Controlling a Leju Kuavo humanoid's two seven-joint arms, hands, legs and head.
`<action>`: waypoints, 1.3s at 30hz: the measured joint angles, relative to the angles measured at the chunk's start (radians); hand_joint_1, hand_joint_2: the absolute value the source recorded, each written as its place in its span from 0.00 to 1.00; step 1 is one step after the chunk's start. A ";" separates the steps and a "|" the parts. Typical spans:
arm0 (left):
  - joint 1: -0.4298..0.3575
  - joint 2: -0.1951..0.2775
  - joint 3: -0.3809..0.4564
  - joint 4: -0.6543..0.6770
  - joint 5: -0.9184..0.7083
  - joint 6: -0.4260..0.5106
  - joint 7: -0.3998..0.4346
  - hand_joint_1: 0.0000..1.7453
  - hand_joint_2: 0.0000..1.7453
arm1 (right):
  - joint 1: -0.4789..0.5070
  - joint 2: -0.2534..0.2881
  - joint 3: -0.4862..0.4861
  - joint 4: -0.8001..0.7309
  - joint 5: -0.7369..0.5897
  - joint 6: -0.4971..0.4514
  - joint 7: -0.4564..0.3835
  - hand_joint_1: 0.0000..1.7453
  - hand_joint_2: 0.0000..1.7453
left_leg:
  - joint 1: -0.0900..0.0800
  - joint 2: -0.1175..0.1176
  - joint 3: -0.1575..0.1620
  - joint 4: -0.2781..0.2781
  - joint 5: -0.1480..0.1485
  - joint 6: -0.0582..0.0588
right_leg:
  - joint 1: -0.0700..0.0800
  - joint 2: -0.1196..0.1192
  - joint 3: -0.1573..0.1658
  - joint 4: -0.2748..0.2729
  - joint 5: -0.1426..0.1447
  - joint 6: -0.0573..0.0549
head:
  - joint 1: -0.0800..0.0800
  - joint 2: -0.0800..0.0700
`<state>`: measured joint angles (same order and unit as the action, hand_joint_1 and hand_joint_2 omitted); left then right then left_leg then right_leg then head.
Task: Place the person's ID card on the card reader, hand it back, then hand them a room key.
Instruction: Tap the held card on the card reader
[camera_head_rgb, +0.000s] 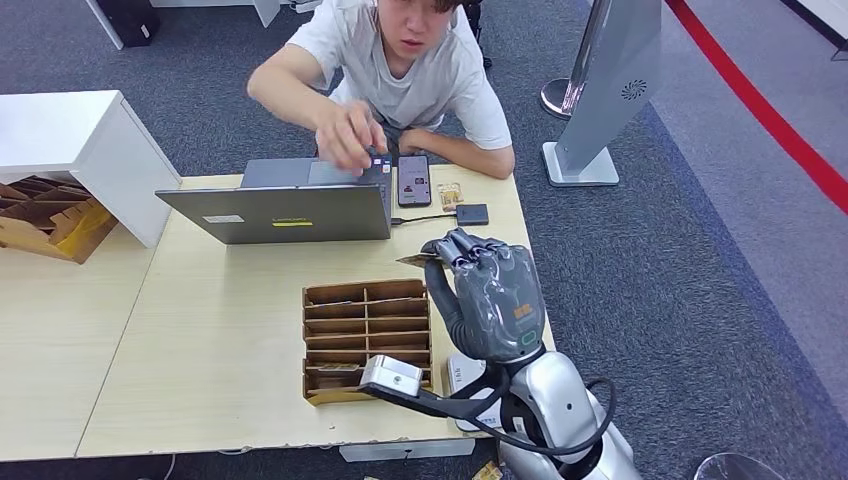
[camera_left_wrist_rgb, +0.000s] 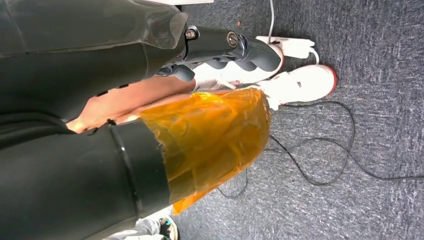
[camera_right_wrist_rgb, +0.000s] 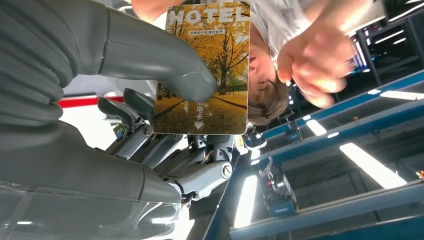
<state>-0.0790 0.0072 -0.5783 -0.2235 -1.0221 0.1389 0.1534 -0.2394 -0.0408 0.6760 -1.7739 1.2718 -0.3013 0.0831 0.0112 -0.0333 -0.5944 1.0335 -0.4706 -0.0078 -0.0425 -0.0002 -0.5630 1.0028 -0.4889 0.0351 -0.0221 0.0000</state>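
My right hand (camera_head_rgb: 490, 290) is raised over the table's right side and pinches a room key card (camera_head_rgb: 418, 259) at its fingertips. In the right wrist view the thumb (camera_right_wrist_rgb: 170, 60) presses the autumn-tree card marked HOTEL (camera_right_wrist_rgb: 207, 70) against the fingers. The person across the table holds a hand (camera_head_rgb: 348, 135) above the laptop, and this hand (camera_right_wrist_rgb: 315, 60) is blurred just beyond the card. A small dark card reader (camera_head_rgb: 472, 214) lies by the far edge, with a small card (camera_head_rgb: 450, 193) beside it. My left hand (camera_left_wrist_rgb: 235, 50) hangs over the floor holding nothing.
An open laptop (camera_head_rgb: 285, 205) and a phone (camera_head_rgb: 414, 180) stand at the far side of the table. A brown slotted card tray (camera_head_rgb: 367, 335) sits just left of my right arm. A white cabinet (camera_head_rgb: 75, 150) and cardboard (camera_head_rgb: 45, 220) are at far left. A grey stand (camera_head_rgb: 600, 90) rises at right.
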 joint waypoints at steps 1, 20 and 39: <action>0.000 0.000 0.000 0.000 0.000 0.000 0.000 0.00 0.00 | 0.001 0.000 0.000 0.000 -0.009 0.002 -0.004 1.00 1.00 | 0.000 0.000 0.000 0.000 0.000 0.000 | 0.000 0.000 0.000 0.000 0.000 0.000 | 0.000 0.000; 0.000 0.000 0.000 0.000 0.001 0.000 0.000 0.00 0.00 | 0.008 0.000 0.000 0.000 -0.036 0.010 -0.012 1.00 1.00 | 0.000 0.000 0.000 0.000 0.000 0.000 | 0.000 0.000 0.000 0.000 0.000 0.000 | 0.000 0.000; 0.009 0.002 0.000 -0.001 0.054 0.009 -0.098 0.00 0.00 | 0.283 -0.080 -0.187 -0.102 -1.352 0.475 -0.150 1.00 1.00 | 0.000 0.002 -0.001 0.000 -0.001 0.001 | 0.000 -0.002 0.001 -0.001 -0.001 0.000 | 0.003 0.000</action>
<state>-0.0704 0.0091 -0.5779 -0.2243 -0.9682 0.1480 0.0558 0.0436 -0.1210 0.4891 -1.8756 -0.0797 0.1742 -0.0667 0.0114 -0.0310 -0.5956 1.0336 -0.4719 -0.0065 -0.0421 -0.0021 -0.5625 1.0023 -0.4896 0.0356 -0.0194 0.0000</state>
